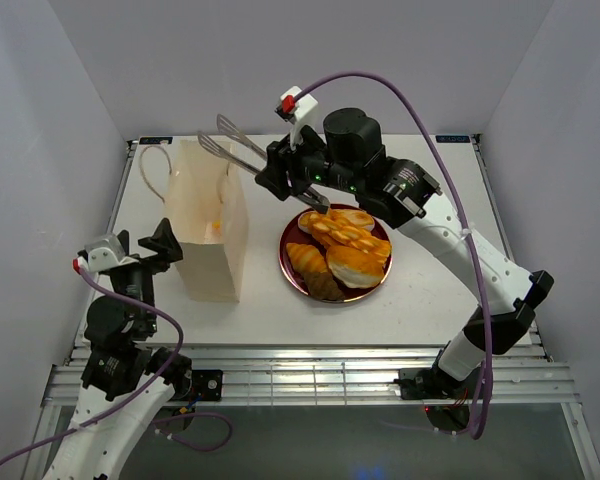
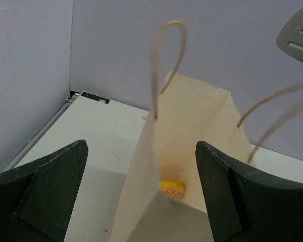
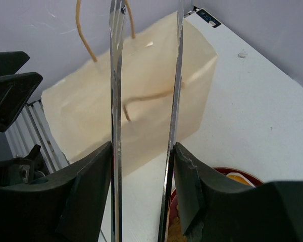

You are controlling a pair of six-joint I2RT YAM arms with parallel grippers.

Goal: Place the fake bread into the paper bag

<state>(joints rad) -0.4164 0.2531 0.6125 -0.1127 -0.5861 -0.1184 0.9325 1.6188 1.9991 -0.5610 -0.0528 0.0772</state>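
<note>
The paper bag [image 1: 212,230] stands upright and open-topped on the left of the table, with one orange piece of fake bread [image 2: 172,188] lying at its bottom. Several more golden and brown pieces of fake bread [image 1: 345,250] are piled on the dark red plate [image 1: 285,255]. My right gripper [image 1: 277,172] is shut on thin metal tongs [image 1: 235,148], whose spread, empty tips hang over the bag's mouth. In the right wrist view the fingers [image 3: 91,171] press both tong arms [image 3: 115,101]. My left gripper [image 1: 165,242] stands open beside the bag's near left edge, holding nothing.
White walls close in the table on the left, back and right. The bag's two cord handles [image 2: 166,55] stick up above its mouth. A ridged metal rail [image 1: 310,365] runs along the near edge by the arm bases.
</note>
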